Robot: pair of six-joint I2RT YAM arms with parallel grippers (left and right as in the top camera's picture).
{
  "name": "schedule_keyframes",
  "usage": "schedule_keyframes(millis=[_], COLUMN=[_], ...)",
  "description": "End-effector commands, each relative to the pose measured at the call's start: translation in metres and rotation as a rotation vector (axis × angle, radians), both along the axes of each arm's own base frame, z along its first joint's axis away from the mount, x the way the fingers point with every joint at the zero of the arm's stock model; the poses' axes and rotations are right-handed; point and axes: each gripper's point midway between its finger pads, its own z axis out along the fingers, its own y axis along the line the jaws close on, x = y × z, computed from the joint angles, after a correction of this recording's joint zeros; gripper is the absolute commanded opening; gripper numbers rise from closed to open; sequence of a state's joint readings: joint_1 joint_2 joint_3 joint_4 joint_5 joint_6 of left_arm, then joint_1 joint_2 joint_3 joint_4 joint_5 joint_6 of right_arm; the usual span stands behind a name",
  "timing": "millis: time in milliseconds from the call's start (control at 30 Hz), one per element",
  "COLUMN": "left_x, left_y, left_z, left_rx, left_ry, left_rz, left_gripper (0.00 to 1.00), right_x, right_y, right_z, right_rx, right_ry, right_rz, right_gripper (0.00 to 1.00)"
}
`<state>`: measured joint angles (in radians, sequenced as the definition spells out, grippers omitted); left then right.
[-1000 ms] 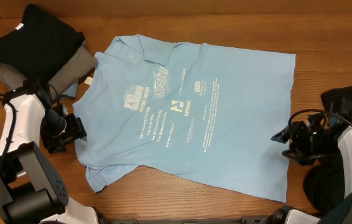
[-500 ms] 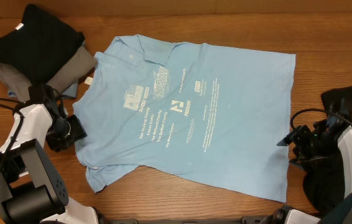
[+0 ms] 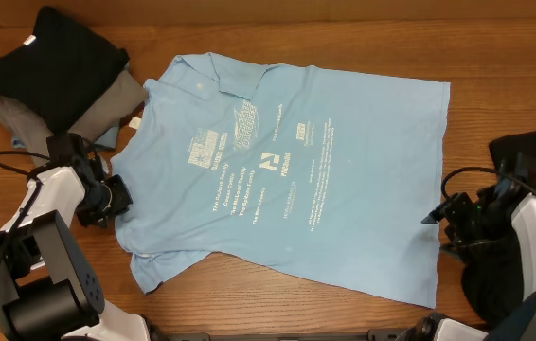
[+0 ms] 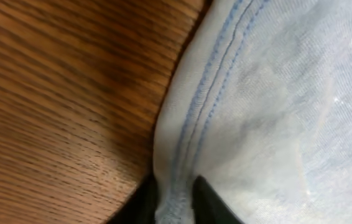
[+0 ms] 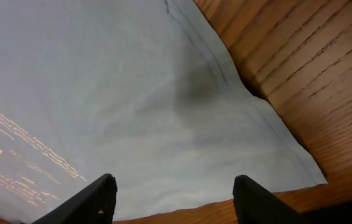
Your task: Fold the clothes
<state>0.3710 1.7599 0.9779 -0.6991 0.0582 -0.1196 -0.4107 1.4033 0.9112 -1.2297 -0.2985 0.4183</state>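
The blue shirt (image 3: 287, 170) lies spread flat, print up, across the middle of the worktop (image 3: 505, 57). A black garment (image 3: 55, 57) is heaped on a grey one (image 3: 107, 99) at the far left corner.

My left fingers (image 3: 115, 197) are nearly closed, astride the shirt's stitched hem (image 4: 194, 106) at its left edge. My right fingers (image 3: 438, 214) stand wide apart over the opposite edge and hold nothing; the cloth lies flat beneath them.

I take this to be thin, limp jersey, light and without stiffness, so it will sag and drag wherever I don't hold it. The doubled hems look like the best hold, being thicker and less likely to slip than a single layer. A matching pinch on the right edge should let both sides lift evenly.
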Motion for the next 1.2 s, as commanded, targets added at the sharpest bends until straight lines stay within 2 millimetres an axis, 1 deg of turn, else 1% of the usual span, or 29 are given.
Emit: schedule_keyframes(millis=[0, 133, 200, 267, 367, 600, 800, 900, 1067, 1167], left_x=[-0.007, -0.007, -0.007, -0.007, -0.006, -0.006, -0.004, -0.004, -0.003, -0.003], left_y=[-0.006, -0.006, -0.006, -0.006, -0.006, -0.006, -0.008, -0.008, -0.009, -0.009], left_z=[-0.003, -0.003, -0.003, -0.003, -0.003, -0.003, -0.002, -0.002, -0.002, -0.002], left_rx=[-0.025, -0.025, -0.026, -0.026, -0.026, -0.026, -0.042, -0.041, -0.045, -0.048], left_ry=[0.011, 0.011, 0.011, 0.011, 0.01, 0.01, -0.001, -0.003, -0.004, -0.006], left_rz=[-0.011, -0.011, -0.01, -0.008, -0.007, -0.007, -0.009, -0.009, -0.009, -0.009], left_gripper=[0.13, 0.08, 0.08, 0.07, 0.08, 0.09, 0.11, 0.13, 0.13, 0.13], right_x=[-0.011, -0.021, -0.026, -0.034, -0.053, -0.077, -0.087, -0.094, -0.107, -0.107], right_y=[0.003, 0.007, 0.009, 0.013, 0.023, 0.03, 0.034, 0.038, 0.044, 0.044], right_z=[-0.008, -0.017, -0.02, -0.024, -0.037, -0.059, -0.072, -0.077, -0.084, -0.089], right_rx=[0.002, 0.015, 0.022, 0.033, 0.06, 0.067, 0.065, 0.071, 0.079, 0.075], right_ry=[0.038, 0.077, 0.101, 0.142, 0.221, 0.297, 0.318, 0.336, 0.364, 0.351], right_rz=[-0.026, -0.054, -0.073, -0.107, -0.171, -0.243, -0.284, -0.284, -0.283, -0.287], right_gripper=[0.64, 0.64, 0.64, 0.57, 0.53, 0.42, 0.41, 0.43, 0.43, 0.41])
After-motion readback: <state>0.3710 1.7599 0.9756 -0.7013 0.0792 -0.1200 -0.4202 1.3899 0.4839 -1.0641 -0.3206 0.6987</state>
